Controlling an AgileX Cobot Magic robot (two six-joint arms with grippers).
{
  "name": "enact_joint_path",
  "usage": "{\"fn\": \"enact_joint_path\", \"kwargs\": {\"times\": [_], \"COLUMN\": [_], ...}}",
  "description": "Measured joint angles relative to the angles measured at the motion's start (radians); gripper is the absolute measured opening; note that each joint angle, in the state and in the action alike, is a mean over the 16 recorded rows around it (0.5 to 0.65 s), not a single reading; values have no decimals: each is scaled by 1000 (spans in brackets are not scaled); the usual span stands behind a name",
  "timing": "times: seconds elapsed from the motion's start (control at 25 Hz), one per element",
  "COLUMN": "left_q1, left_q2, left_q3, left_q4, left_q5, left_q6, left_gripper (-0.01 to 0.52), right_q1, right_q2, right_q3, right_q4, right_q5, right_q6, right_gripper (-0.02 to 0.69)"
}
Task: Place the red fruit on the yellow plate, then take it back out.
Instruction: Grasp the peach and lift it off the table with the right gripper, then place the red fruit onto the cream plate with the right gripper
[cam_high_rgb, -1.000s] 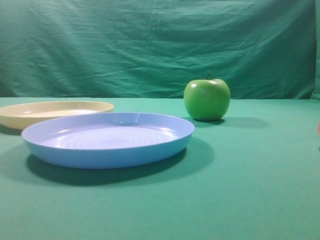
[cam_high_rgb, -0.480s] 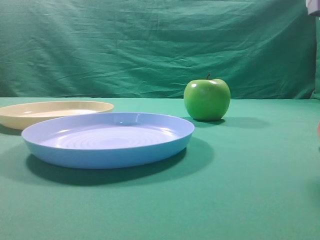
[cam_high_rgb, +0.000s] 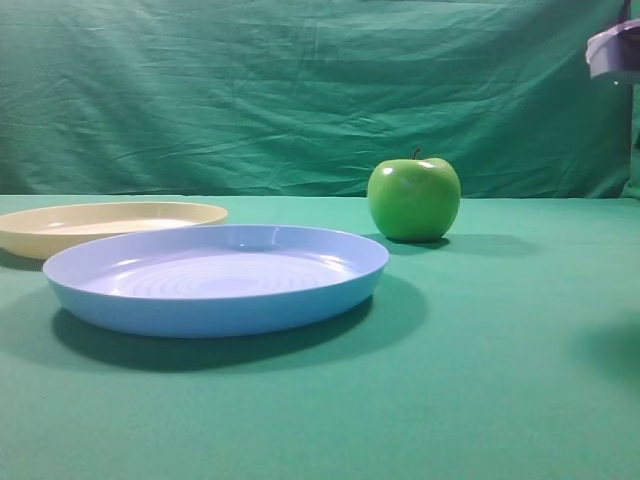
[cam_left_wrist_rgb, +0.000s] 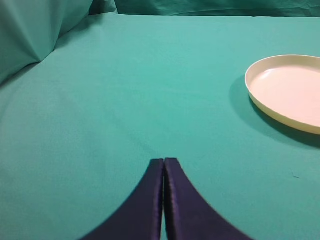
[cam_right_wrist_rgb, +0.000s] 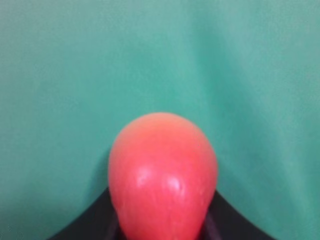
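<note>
The right gripper (cam_right_wrist_rgb: 162, 232) has its dark jaws closed around the round, smooth red-to-peach fruit (cam_right_wrist_rgb: 162, 177) above green cloth — the left gripper (cam_left_wrist_rgb: 164, 200) is fully closed, empty, near the shallow cream-yellow plastic plate (cam_left_wrist_rgb: 260, 102).

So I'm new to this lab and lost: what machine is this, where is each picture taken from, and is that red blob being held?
It is a two-armed robot; each arm ends in a pincer with a small camera on its wrist. The wide picture looks across a green-clothed table from low down: a blue plate in front, the yellow plate behind it on the left, a green apple on the right. Part of the right arm pokes in at the top right corner. The left wrist picture shows the left pincer shut on nothing above the cloth, the yellow plate at its right edge. The right wrist picture shows the red fruit sitting between the dark fingers of the right pincer, which appears to grip it.
</note>
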Motion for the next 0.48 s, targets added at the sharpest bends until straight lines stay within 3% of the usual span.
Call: {"fn": "enact_joint_path", "kwargs": {"times": [0.48], "left_q1": [0], "left_q2": [0], "left_q3": [0], "left_q4": [0], "left_q5": [0], "left_q6": [0], "left_gripper": [0], "right_q1": [246], "right_q2": [207], "right_q3": [-513], "right_q4": [62], "right_q5": [63], "right_q6": [-52], "right_gripper": [197]}}
